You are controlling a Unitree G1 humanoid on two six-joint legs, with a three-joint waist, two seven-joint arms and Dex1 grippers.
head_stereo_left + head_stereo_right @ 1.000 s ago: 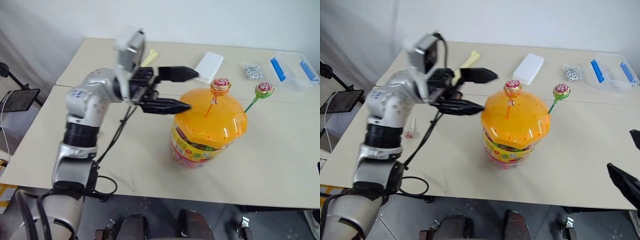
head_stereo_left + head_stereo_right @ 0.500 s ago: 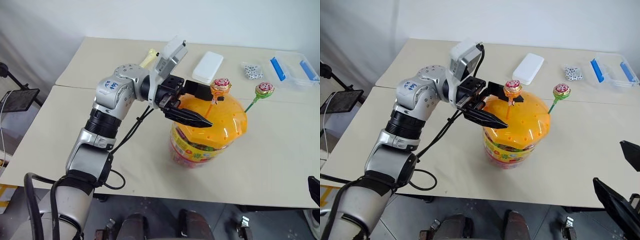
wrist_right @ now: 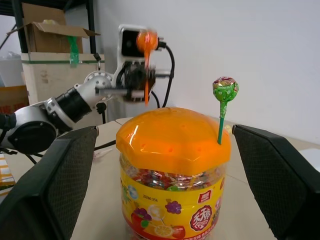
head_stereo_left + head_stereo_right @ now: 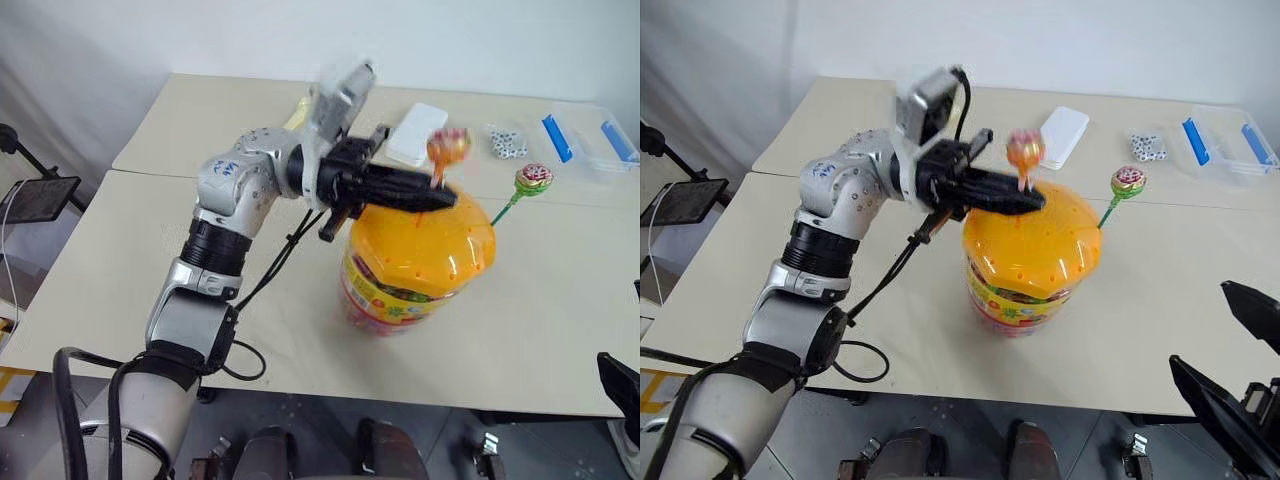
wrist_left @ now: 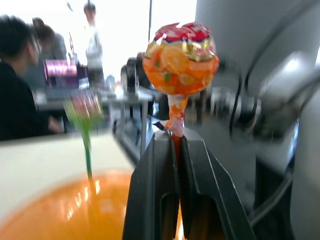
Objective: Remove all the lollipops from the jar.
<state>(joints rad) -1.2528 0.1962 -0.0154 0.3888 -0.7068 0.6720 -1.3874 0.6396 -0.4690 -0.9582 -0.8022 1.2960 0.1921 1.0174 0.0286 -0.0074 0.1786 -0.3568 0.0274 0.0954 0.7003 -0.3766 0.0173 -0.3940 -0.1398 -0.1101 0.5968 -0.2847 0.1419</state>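
The jar [image 4: 415, 255] is a clear tub with a domed orange lid [image 3: 172, 137], standing mid-table. My left gripper [image 4: 447, 197] reaches over the lid and is shut on the orange stick of a lollipop [image 4: 448, 143]. Its wrapped head [image 5: 181, 57] stands above the fingers [image 5: 150, 180], and the stick's lower end hangs just clear of the lid. A second lollipop [image 4: 532, 178], on a green stick, stands in a hole on the lid's right side. My right gripper [image 4: 1200, 325] is open, raised at the near right, apart from the jar.
A flat white box [image 4: 417, 133], a small bag of dice [image 4: 505, 141] and a clear container with blue clips [image 4: 590, 135] lie at the table's far side. A pale yellow toy [image 4: 299, 110] lies behind my left arm. People [image 5: 20, 95] sit in the background.
My left gripper swung right to the jar, closed on the orange-stick lollipop and lifted it out of the lid. The green-stick lollipop has stayed put.
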